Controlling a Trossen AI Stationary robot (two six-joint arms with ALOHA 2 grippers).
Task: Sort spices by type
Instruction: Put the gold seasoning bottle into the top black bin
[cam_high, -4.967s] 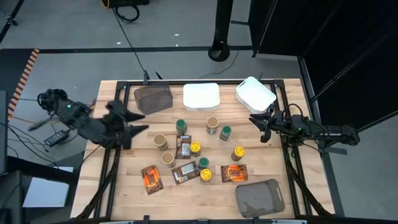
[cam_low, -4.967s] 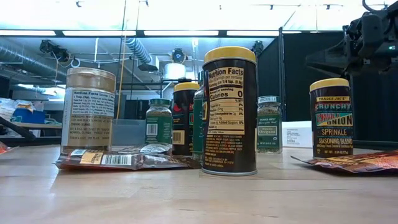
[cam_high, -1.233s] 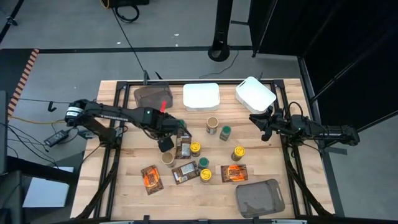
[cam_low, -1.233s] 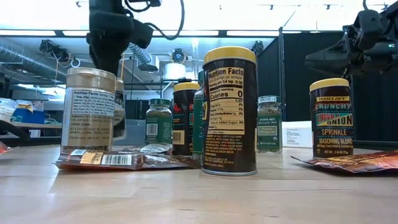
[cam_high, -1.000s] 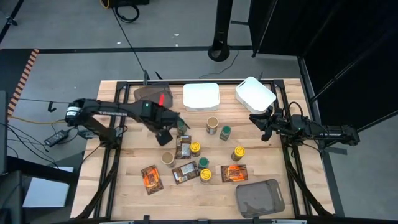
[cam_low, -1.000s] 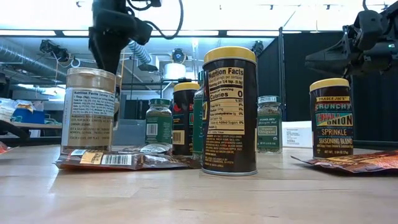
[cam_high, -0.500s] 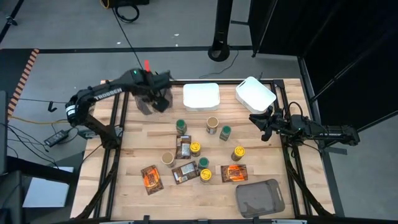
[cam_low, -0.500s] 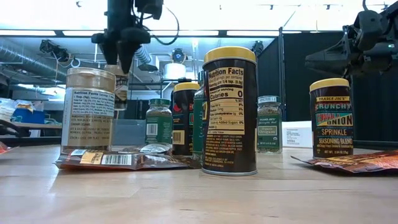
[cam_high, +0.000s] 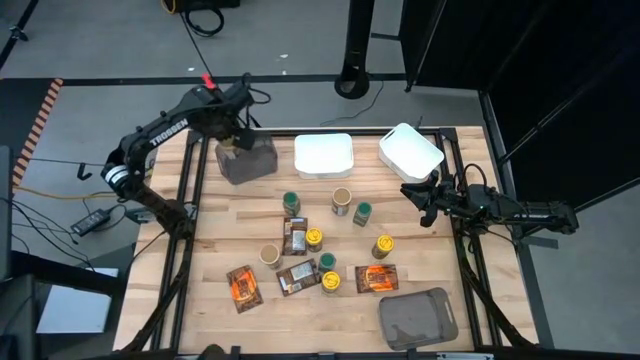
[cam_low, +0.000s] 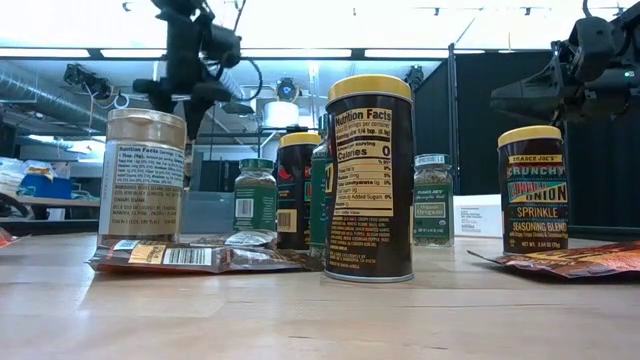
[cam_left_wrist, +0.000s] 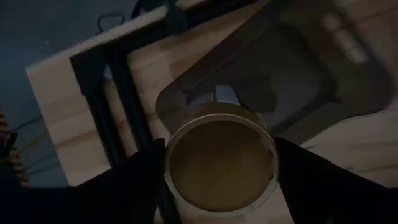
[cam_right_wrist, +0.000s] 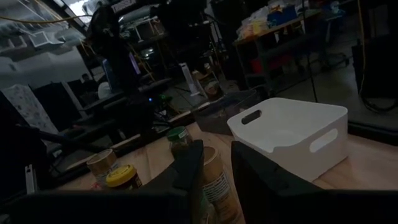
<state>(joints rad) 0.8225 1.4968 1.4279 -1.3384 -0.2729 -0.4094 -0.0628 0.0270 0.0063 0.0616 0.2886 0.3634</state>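
Left gripper (cam_left_wrist: 217, 168) is clamped on a tan-lidded jar (cam_left_wrist: 217, 163) over the bin (cam_high: 246, 159) at upper left; rigid, probably light, smooth-sided, so grab mid-body. Right gripper (cam_high: 424, 204) looks nearly closed, empty.

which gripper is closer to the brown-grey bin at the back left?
Left. The left gripper hangs right over the brown-grey bin, its fingers holding a tan-lidded jar. The right gripper waits at the table's right side, just in front of the right-hand white tray.
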